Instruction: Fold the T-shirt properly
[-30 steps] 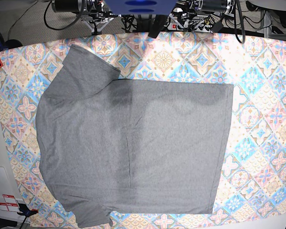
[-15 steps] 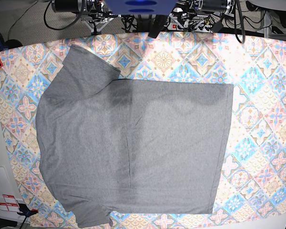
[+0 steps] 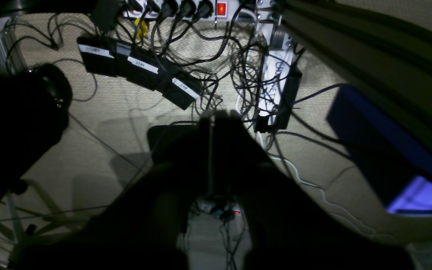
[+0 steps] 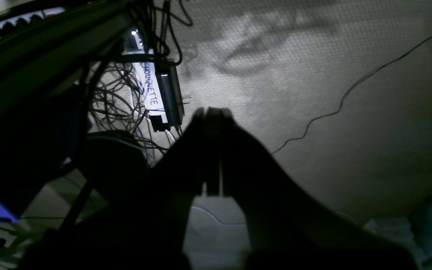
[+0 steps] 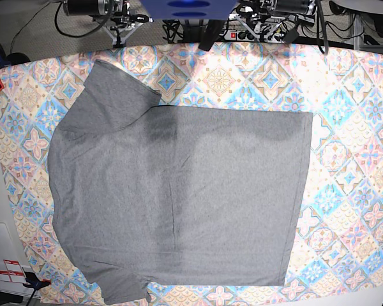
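Though dim, apparently "CHOUQUETTE" label (image 4: 150,87).

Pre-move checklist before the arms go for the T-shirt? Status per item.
1. T-shirt spread flat, unfolded: ok.
2. T-shirt wholly on the tablecloth: ok, though the lower sleeve lies close to the near edge.
3. Left gripper shut and empty: ok; must open before grasping.
4. Right gripper shut and empty: ok; same.
5. Both grippers off the table, above floor cables: ok.
6. Collar side and logo visible: cannot tell.
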